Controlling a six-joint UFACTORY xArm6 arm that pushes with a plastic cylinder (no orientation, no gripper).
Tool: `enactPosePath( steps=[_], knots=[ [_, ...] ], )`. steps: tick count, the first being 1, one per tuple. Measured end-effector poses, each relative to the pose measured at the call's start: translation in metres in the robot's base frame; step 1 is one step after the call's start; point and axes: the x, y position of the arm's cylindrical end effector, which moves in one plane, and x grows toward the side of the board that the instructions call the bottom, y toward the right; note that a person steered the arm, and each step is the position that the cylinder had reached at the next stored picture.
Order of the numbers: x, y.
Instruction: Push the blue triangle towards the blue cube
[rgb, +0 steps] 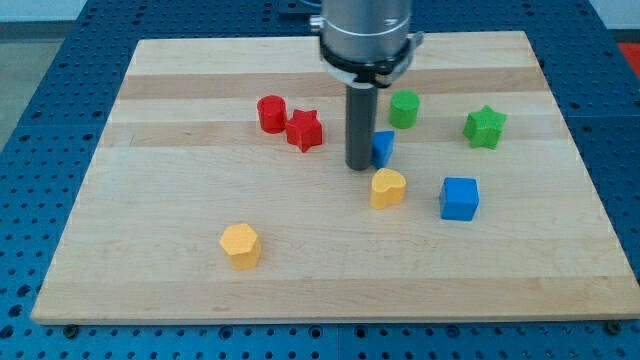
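One wooden board (330, 270), wide bare margin along the view's bottom and left. Blue cube (460, 198), toward the view's right, well inside the edge. Yellow heart (387, 187), just beside the likely path. Blue triangle (383, 148), up-left of the cube, still apart: push barely begun, by my judgement. My tip (359, 166), a bare rod with no jaws, touches the triangle's left side.
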Motion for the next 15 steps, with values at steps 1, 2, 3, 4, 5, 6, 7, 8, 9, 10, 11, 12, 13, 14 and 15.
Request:
enactPosePath(
  steps=[1,2,3,4,5,6,7,8,9,10,11,12,13,14,15],
  knots=[
    [0.000,0.009],
    [0.000,0.009],
    [-0.007,-0.005],
    [-0.024,-0.023],
    [-0.039,-0.023],
    [-0.046,-0.008],
    [-0.043,0.025],
    [-0.018,0.030],
    [-0.006,0.035],
    [-0.006,0.043],
    [-0.006,0.043],
    [-0.005,0.043],
    [0.009,0.037],
    [0.029,0.034],
    [0.049,0.034]
  ],
)
